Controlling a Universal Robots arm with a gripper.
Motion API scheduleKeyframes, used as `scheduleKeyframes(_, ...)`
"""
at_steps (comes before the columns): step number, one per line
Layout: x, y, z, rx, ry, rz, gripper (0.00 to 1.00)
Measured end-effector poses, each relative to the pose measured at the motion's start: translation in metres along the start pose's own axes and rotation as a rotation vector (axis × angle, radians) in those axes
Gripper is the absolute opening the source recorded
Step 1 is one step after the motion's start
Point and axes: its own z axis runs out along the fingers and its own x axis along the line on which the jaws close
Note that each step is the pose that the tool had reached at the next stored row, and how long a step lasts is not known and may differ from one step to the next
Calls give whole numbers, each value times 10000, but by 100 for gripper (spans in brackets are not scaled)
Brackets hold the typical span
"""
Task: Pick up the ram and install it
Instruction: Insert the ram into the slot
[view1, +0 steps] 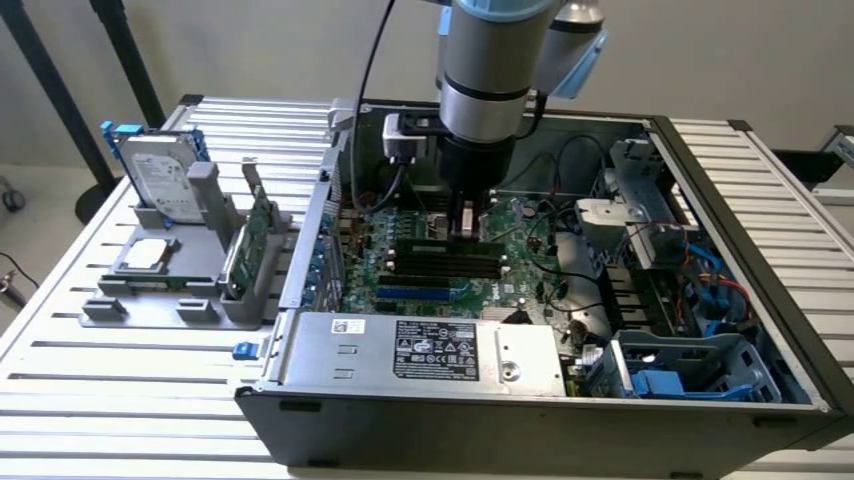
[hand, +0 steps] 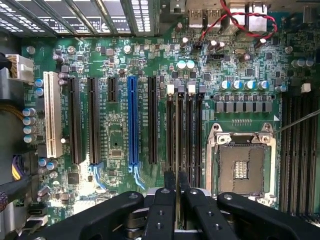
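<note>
The ram (view1: 430, 247) is a thin dark-green stick standing on edge along one of the black memory slots (view1: 447, 265) of the motherboard (view1: 367, 285) inside the open computer case. My gripper (view1: 465, 228) reaches straight down onto it from above and is shut on its top edge. In the wrist view the ram (hand: 177, 135) appears edge-on as a thin line running away from the gripper (hand: 176, 181), pinched between the two black fingers (hand: 169, 184). I cannot tell how deep the ram sits in the slot.
Case walls (view1: 741, 250) surround the motherboard, with the power supply (view1: 427, 350) in front and a drive cage with cables (view1: 641, 220) on the exterior view's right. The CPU socket (hand: 242, 167) lies beside the slots. A grey fixture (view1: 174, 290) outside holds a hard drive (view1: 160, 175) and a green card (view1: 247, 255).
</note>
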Motion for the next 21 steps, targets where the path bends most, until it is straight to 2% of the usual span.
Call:
scheduleKeyframes(9,1,-1,54,3,81,2,14)
scheduleKeyframes(15,1,-2,74,6,185,4,14)
scheduleKeyframes(21,-17,-1,91,8,215,7,14)
